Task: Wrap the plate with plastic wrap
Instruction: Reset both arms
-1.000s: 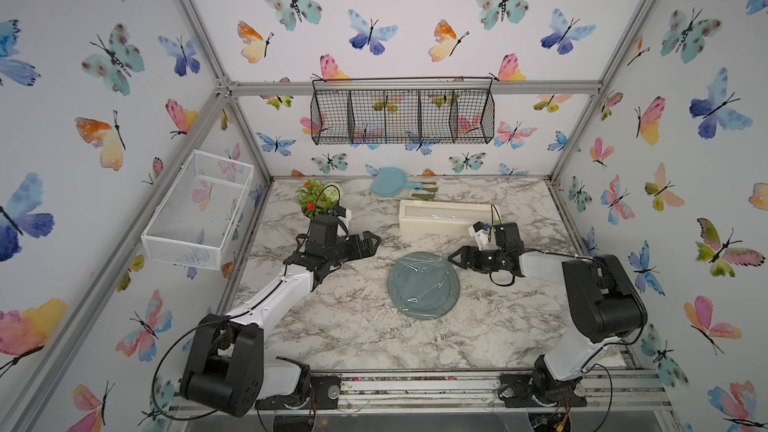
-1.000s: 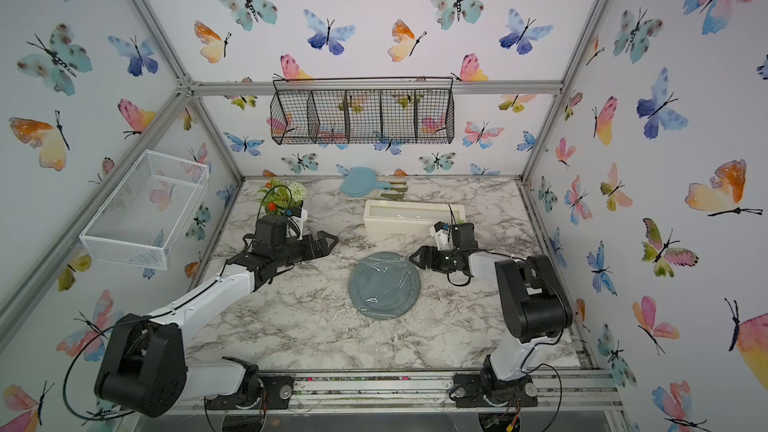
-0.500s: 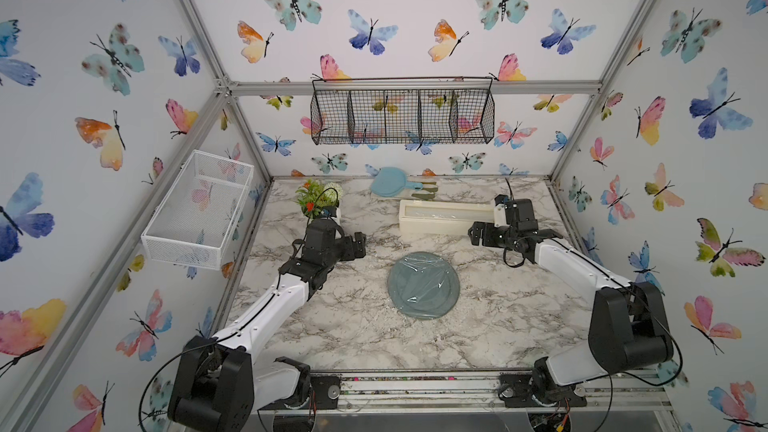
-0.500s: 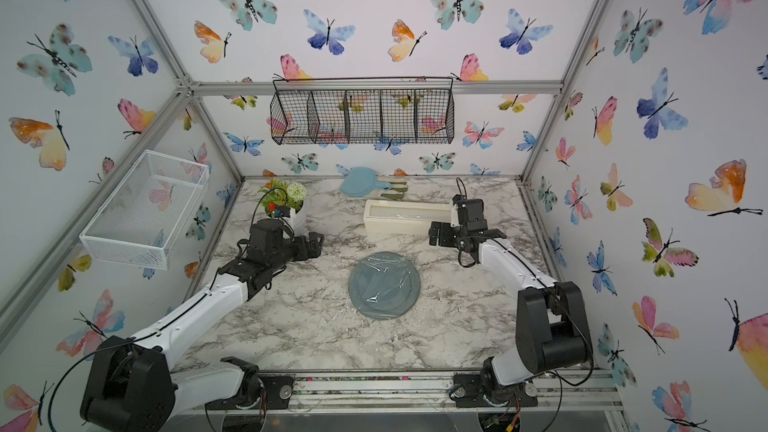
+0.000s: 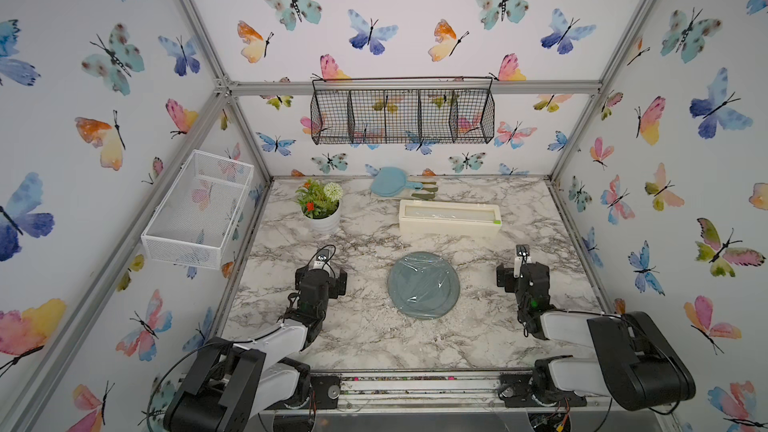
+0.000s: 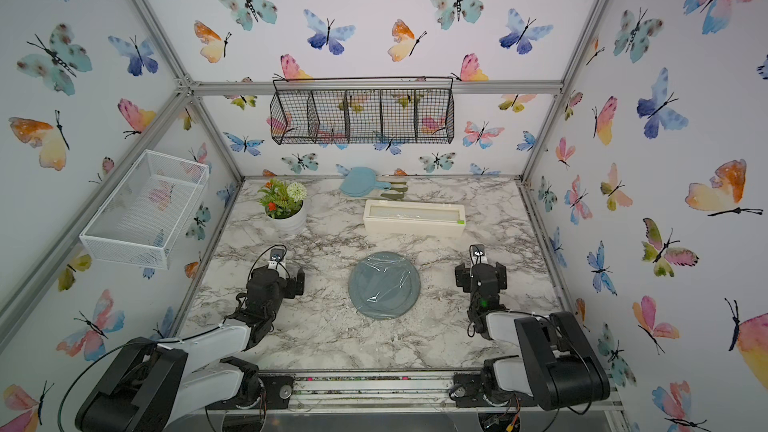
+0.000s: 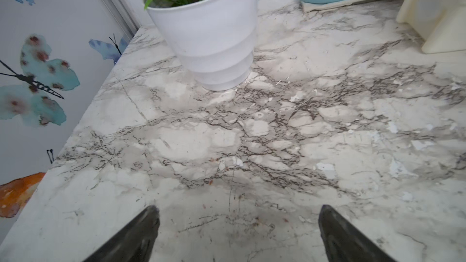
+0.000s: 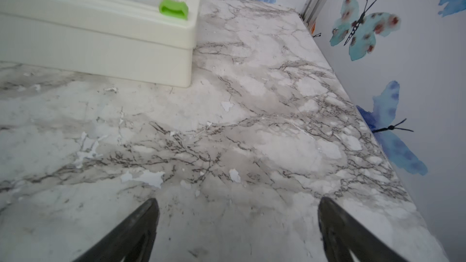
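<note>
We found the plate (image 5: 424, 286) lying flat near the middle of the marble table (image 5: 365, 338), between the two arms in both top views. The plastic wrap (image 5: 432, 280) lay over its top face, wrinkled and with bright glints. We could not tell whether the film reached under the rim.

The dispenser box (image 5: 449, 218) sat behind the plate and apart from it. Its green slider (image 8: 174, 8) was at the end nearer the right arm.

The left gripper (image 7: 237, 212) was released: we saw its jaws spread wide with only bare table between them. It hung to the left of the plate, well apart from it, and faced the white plant pot (image 7: 209, 41).

The right gripper (image 8: 237, 205) was likewise released, jaws wide and empty. It hung over bare table to the right of the plate, apart from it, and pointed toward the slider end of the box.

We noted a light-blue board (image 5: 388, 180) at the back wall, behind the box.
</note>
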Tool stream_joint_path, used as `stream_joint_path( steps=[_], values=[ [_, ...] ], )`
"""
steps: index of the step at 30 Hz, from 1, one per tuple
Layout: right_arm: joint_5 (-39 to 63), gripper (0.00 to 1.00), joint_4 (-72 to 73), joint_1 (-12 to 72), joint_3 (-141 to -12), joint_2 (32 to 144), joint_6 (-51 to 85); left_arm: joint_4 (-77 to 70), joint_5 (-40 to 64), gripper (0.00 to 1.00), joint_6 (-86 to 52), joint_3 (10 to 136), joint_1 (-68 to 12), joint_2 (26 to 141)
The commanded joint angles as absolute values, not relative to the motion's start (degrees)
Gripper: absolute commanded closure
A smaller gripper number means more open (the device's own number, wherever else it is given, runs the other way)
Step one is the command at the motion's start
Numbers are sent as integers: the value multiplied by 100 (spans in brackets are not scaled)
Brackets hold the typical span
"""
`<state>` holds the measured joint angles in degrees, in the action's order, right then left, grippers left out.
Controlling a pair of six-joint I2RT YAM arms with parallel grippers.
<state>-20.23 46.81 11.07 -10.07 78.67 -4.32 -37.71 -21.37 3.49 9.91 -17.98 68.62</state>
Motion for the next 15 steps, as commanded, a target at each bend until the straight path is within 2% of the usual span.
stream_joint_path(
  steps=[1, 4, 8, 11, 13, 15],
  values=[
    [-1723, 1, 5751, 1061, -1408, 7925, -691, -5328, -2281, 2, 440, 999, -1379, 6914],
    [-1655, 1, 5986, 1057, -1311, 7915, -773, -5488, -1411, 2, -66, 889, -600, 6736],
    [-1078, 1, 6520, 1059, -910, 7644, -532, -5898, -754, 2, -292, 801, -123, 6955],
    [-745, 1, 7058, 1057, -938, 8173, -500, -7021, -559, 2, -266, 517, -49, 7647],
    [-975, 1, 7404, 1053, -991, 8666, -413, -7900, -411, 2, -162, 355, -55, 8129],
    [-1018, 1, 8840, 1012, -684, 9288, -412, -8197, -525, 2, -169, 388, -46, 8346]
  ],
)
